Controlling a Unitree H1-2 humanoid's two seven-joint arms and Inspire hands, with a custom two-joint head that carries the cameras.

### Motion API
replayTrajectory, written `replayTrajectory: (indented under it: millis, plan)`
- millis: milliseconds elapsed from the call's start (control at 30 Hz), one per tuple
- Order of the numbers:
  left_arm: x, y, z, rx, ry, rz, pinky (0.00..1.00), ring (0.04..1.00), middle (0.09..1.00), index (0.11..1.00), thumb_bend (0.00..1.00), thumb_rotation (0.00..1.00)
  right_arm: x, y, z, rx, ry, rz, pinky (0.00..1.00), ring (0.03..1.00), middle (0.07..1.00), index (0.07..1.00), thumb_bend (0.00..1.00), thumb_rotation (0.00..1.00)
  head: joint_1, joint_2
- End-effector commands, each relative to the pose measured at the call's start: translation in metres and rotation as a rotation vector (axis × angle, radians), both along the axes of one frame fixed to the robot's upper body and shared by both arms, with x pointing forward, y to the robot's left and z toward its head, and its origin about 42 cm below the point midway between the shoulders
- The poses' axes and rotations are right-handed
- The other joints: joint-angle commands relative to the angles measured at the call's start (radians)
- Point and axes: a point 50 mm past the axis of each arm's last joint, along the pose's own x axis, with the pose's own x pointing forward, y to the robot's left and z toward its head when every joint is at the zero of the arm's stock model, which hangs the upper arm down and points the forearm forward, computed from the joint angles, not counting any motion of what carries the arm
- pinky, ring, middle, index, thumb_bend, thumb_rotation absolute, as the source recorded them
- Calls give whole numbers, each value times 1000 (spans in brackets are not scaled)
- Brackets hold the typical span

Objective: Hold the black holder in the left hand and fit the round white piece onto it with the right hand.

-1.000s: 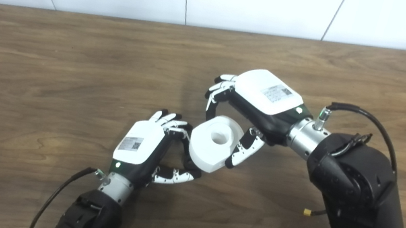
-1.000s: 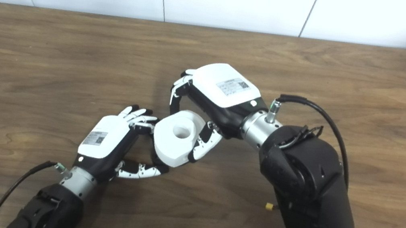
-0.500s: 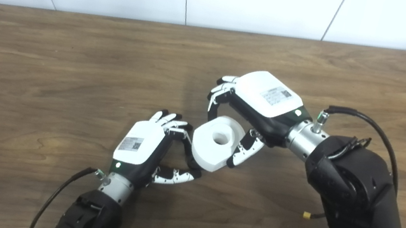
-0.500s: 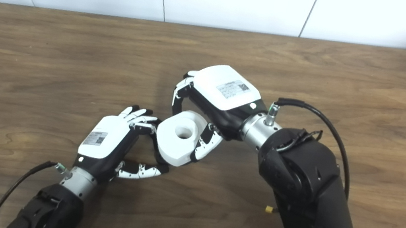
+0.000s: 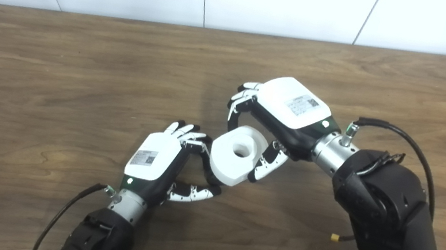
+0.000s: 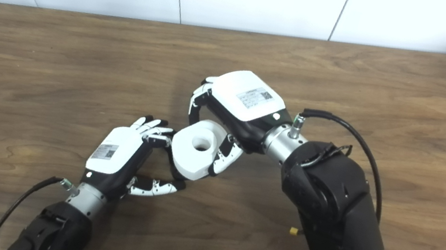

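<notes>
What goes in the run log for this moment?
left hand: shut on black holder | right hand: shut on round white piece | piece against holder, seating unclear

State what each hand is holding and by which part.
The right hand grips the round white piece by its outer rim. The left hand curls around the mostly hidden black holder; where exactly cannot be told.

Matt white plastic round piece [image 5: 237, 156]; smooth grained wood table [image 5: 78, 75]

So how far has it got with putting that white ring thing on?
Both pickups look done: the right hand grips the round white piece, and the left hand is curled around the black holder, mostly hidden. The piece is pressed against the holder now. Whether it is fully seated cannot be seen; letting go remains.
</notes>
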Motion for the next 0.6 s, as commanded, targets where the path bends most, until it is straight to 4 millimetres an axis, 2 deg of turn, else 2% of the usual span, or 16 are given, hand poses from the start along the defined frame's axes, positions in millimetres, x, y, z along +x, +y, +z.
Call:
replayTrajectory:
  millis: [0, 500, 533, 567]
  plan:
    - [-2, -3, -5, 33, 36, -20, 982, 912, 800, 490, 507, 50, -1, 3, 8, 15, -62, 16, 802, 872, 768, 483, 526, 139, 2, 2]
    - [-1, -6, -4, 25, 28, -9, 986, 911, 799, 496, 507, 55, 2, -2, 8, -9, -25, 11, 795, 879, 776, 490, 524, 156, 8, 3]
    - [0, -6, -4, 28, 28, -9, 984, 911, 801, 497, 508, 58, 2, -3, 8, -9, -24, 12, 791, 877, 777, 547, 785, 252, 8, 2]
    - [0, -6, -4, 30, 29, -8, 983, 911, 802, 497, 509, 59, 3, -3, 9, -10, -22, 14, 790, 877, 779, 569, 878, 289, 8, 2]
